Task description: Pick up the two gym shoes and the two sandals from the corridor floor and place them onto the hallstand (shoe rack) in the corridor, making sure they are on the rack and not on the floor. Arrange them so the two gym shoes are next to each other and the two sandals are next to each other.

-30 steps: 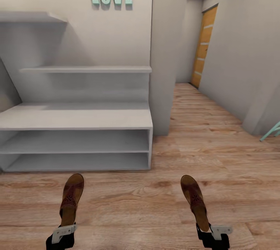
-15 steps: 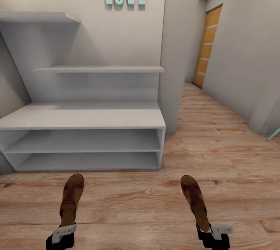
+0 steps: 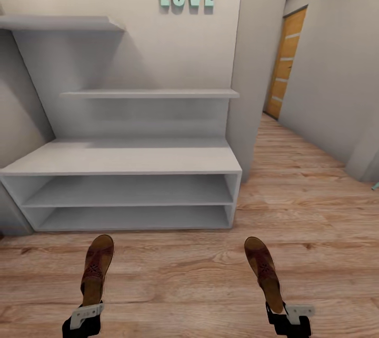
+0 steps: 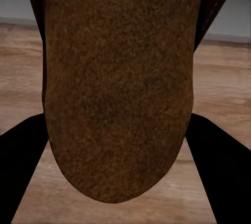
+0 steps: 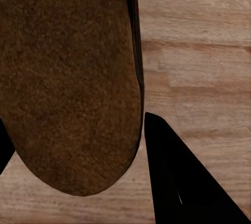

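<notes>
left tool (image 3: pixel 84 312): gripping left sandal (image 3: pixel 97 269), brown grainy leather
right tool (image 3: pixel 284 312): gripping right sandal (image 3: pixel 263 270), likely by heel
rack (image 3: pixel 121 160): pale grey, flat-topped
floor (image 3: pixel 295 222): wood-grain planks

Grey hallstand (image 3: pixel 126 160) stands on wood corridor floor (image 3: pixel 210 269), against wall

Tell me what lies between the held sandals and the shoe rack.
Only bare corridor floor, in the head view. The left sandal and right sandal are held short of the empty shoe rack.
</notes>
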Robot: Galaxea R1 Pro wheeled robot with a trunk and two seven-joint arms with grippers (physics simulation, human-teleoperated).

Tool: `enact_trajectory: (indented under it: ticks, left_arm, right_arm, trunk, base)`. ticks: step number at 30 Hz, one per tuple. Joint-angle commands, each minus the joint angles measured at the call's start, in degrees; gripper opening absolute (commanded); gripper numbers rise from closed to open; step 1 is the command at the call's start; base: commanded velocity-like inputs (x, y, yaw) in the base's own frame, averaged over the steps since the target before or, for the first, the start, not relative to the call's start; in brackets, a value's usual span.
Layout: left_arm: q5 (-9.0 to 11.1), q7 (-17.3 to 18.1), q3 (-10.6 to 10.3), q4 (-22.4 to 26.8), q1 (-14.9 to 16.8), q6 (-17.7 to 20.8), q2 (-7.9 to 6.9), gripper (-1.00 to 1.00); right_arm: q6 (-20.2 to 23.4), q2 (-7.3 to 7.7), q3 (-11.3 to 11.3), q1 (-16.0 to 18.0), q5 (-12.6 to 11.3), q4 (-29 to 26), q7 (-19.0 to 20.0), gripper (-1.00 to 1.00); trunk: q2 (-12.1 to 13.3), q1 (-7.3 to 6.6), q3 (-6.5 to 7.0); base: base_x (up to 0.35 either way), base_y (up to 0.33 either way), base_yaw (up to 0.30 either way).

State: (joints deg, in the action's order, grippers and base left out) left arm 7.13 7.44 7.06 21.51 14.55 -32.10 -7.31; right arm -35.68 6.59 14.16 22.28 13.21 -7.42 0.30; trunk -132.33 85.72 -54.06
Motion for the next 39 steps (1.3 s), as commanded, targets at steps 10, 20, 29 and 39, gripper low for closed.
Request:
enact_trajectory:
  ticks: [10,20,29,39]
  left_arm:
    - [0.6,0.56,0.15,-0.06,0.04,-0.06,0.01,-1.0]
    - [0.6,0.56,0.15,-0.06,0.04,-0.06,0.01,-1.0]
    - [0.6,0.56,0.15,-0.06,0.04,-0.06,0.01,-1.0]
    - [0.6,0.56,0.15,-0.06,0.04,-0.06,0.01,-1.0]
  right_arm:
    - [-0.18,0.0,0.51,0.04,0.33,0.04,0.14,-1.0]
    - [-0.18,0.0,0.51,0.04,0.33,0.04,0.14,-1.0]
    - [-0.18,-0.01,0.51,0.04,0.33,0.04,0.14,-1.0]
    - [-0.18,0.0,0.51,0.04,0.33,0.04,0.14,-1.0]
  trunk:
    - [-0.02,-0.01,-0.05]
    - [-0.02,-0.01,-0.05]
    - [-0.02,-0.01,-0.05]
    - [-0.02,-0.01,-0.05]
  base:
    - [0.0,0.306,0.0]
    - [0.0,0.306,0.0]
    - [0.0,0.306,0.0]
    - [0.0,0.306,0.0]
